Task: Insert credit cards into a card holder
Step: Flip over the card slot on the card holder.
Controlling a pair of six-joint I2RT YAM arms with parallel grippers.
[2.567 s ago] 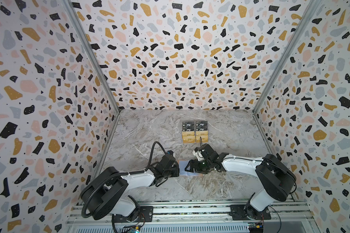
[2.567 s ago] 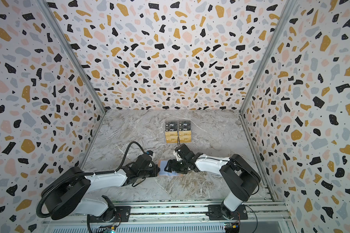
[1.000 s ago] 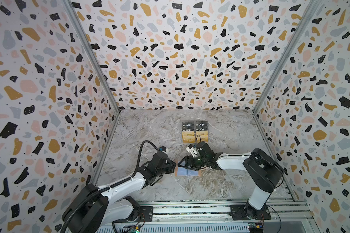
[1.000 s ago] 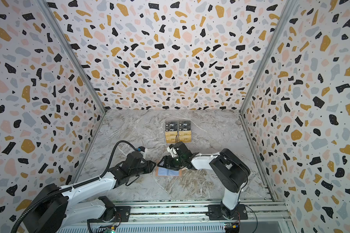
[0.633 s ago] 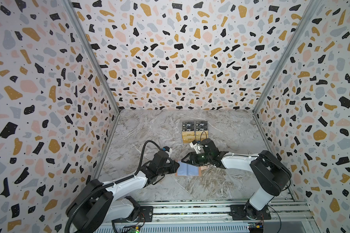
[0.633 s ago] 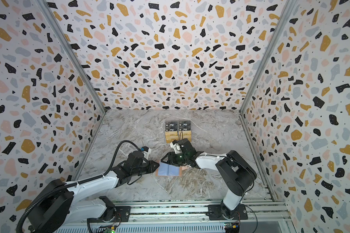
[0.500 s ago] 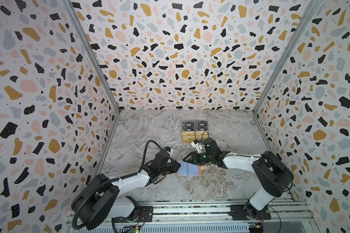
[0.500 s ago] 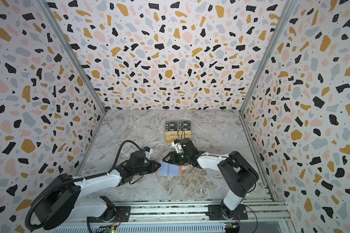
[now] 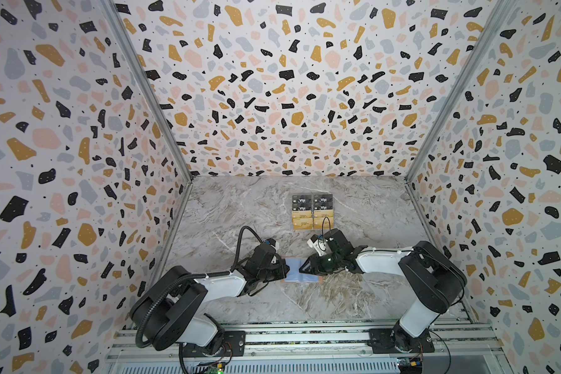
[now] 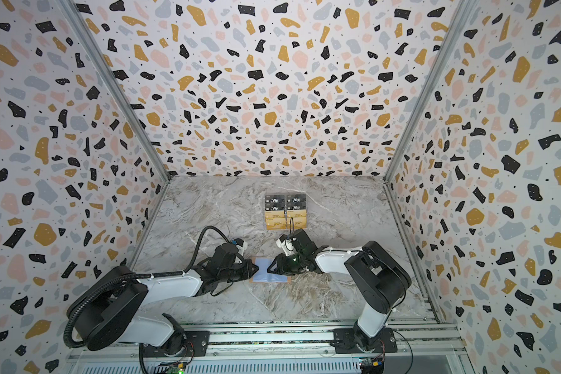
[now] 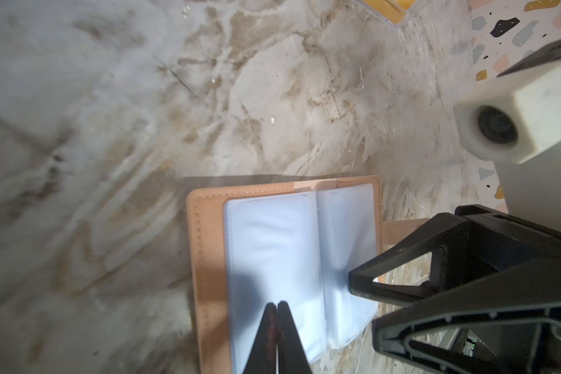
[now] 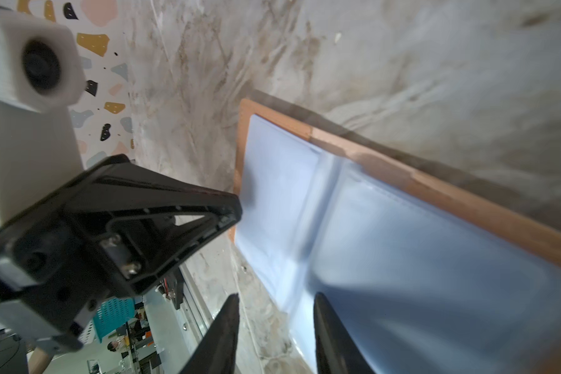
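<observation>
The card holder lies open on the marble floor between both grippers, its pink cover framing bluish clear sleeves. My left gripper is shut, its tips over the left sleeve page with nothing seen between them. My right gripper is open. One finger is over the right sleeve page, the other over the floor, and the sleeves' loose edge is in the gap. The gold credit cards sit in a stand behind.
Black "Vip" cards fill the back tiers of the clear stand. Terrazzo-patterned walls enclose the marble floor on three sides. The arms' rail runs along the front.
My left gripper has stayed almost shut and barely moved over the holder's left page. My right gripper's jaws have narrowed, and it has shifted slightly right over the other page.
</observation>
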